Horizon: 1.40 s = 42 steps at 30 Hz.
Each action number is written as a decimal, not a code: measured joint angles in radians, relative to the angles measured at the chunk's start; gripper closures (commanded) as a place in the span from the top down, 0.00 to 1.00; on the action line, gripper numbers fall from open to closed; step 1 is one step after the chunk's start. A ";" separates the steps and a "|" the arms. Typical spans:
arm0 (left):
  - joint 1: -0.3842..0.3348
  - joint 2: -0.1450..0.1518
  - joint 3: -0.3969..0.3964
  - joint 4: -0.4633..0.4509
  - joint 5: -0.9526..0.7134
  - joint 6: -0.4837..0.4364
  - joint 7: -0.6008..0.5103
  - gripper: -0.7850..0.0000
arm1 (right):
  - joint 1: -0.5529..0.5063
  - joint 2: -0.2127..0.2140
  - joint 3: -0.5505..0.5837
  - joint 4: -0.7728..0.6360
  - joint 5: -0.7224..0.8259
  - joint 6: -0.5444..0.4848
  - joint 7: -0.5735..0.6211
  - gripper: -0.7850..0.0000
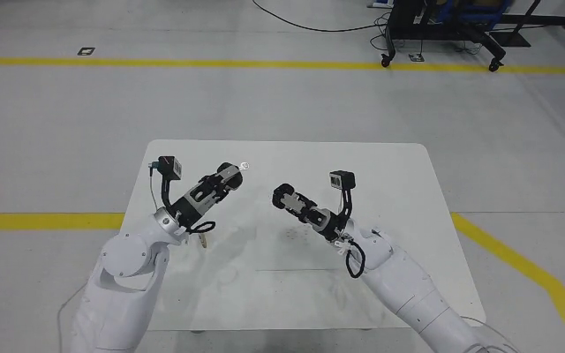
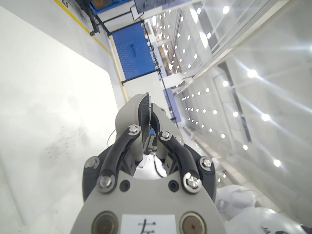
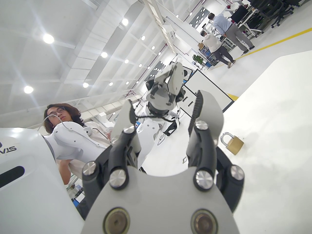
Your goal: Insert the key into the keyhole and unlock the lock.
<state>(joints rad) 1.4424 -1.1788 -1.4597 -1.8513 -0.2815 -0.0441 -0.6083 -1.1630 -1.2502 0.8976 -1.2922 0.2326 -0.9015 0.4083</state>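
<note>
left gripper (image 2: 149,102) up over the table (image 1: 388,176), closed tight on what looks like the key (image 1: 244,164), a small silvery bit poking past its tips. right gripper (image 3: 164,101) jaws wide apart with nothing in them, lock (image 3: 232,144) standing upright on the table nearer the left one, shackle looks closed. lock reads as brass: stiff, heavy for its size, smooth so it may slide or twist, best clamped across the flat body sides with the end opposite the shackle left free; key thin, light, rigid, easy to tilt in the pinch.
</note>
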 measured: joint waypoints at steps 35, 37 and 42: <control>0.198 0.059 -0.061 -0.134 0.266 -0.307 -0.394 0.00 | 0.036 0.099 0.113 -0.157 0.030 0.346 0.718 0.53; 0.200 0.061 -0.057 -0.130 0.281 -0.305 -0.374 0.00 | 0.042 0.097 0.101 -0.155 0.034 0.350 0.719 0.52; 0.199 0.062 -0.034 -0.123 0.310 -0.309 -0.335 0.00 | 0.054 0.095 0.086 -0.147 0.048 0.354 0.717 0.47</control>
<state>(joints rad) 1.6417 -1.1168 -1.4941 -1.9748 0.0285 -0.3531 -0.9436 -1.1090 -1.1555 0.9831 -1.4388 0.2809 -0.5479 1.1257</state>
